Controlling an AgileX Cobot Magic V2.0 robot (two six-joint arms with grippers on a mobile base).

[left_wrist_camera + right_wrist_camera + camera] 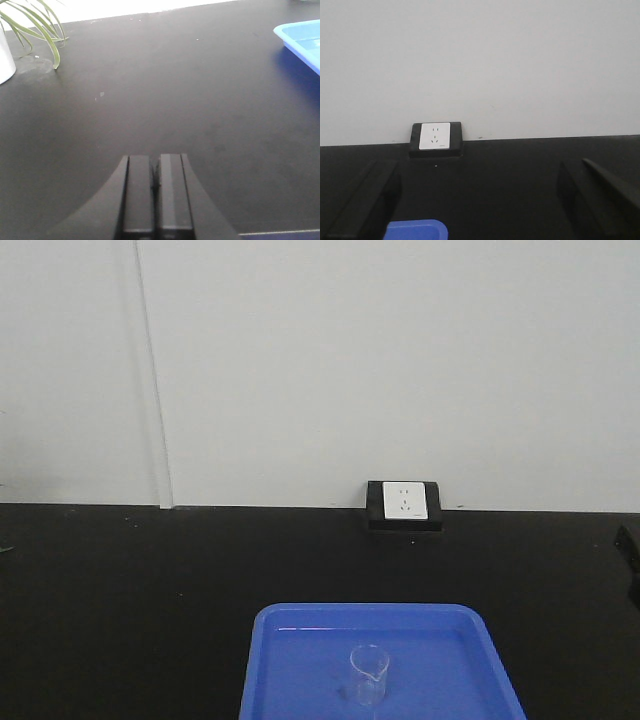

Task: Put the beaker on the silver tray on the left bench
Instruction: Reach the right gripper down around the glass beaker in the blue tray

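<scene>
- Beaker [368, 672] upright inside the blue tray [300, 618], probably well below and to the left of the right jaws.
- Thin glass: light, slick, breakable; best pinched gently across the mid-wall, under the lip.
- Right jaws spread wide, level, high, facing the wall socket [434, 136].
- Left jaws pressed shut above the table [175, 90], blue tray far to their right.
- No silver tray visible.

Clear glass beaker [368, 674], glossy blue plastic tray [296, 668], matte black bench [130, 590].
</scene>
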